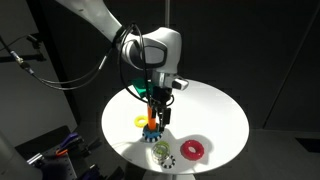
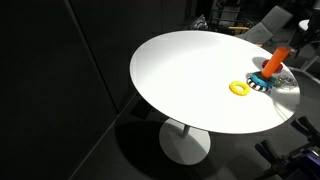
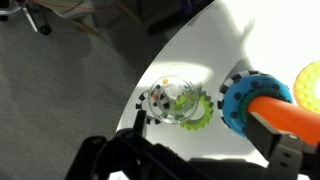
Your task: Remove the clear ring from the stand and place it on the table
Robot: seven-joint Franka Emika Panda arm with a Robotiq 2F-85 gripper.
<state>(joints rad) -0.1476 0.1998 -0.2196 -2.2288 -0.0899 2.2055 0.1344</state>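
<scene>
We find the small transparent clear ring [image 3: 165, 98] off the orange-pegged, blue-based stand [image 3: 248, 102]. It lies on the round white table [image 3: 260, 40], overlapping a green toothed ring [image 3: 195, 108]. We judge placement complete. The black Robotiq gripper [image 3: 205, 148] hangs spread and empty above. The stand's peg crowds one finger, and a yellow ring [image 3: 310, 85] lies beyond.

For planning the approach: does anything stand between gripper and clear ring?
Nothing visible does. In the wrist view the clear ring lies by the green toothed ring, before the open gripper; the stand is aside.
</scene>
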